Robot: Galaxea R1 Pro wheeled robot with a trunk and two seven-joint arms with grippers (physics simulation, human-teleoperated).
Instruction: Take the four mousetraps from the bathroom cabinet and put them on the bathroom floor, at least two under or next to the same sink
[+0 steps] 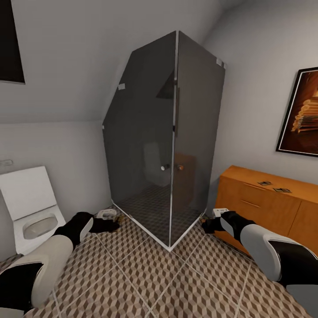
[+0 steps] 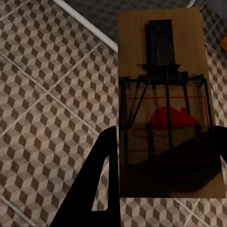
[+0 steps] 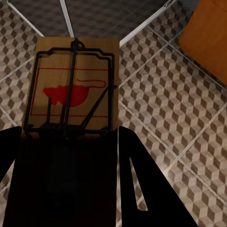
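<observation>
Gripping one mousetrap in left fingers, another mousetrap in right fingers, both above bathroom floor. Brown boards, dark wire, red mouse print. Two more mousetraps atop cabinet.

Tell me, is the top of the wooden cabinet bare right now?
No, two mousetraps lie on the cabinet top in the head view.
</observation>
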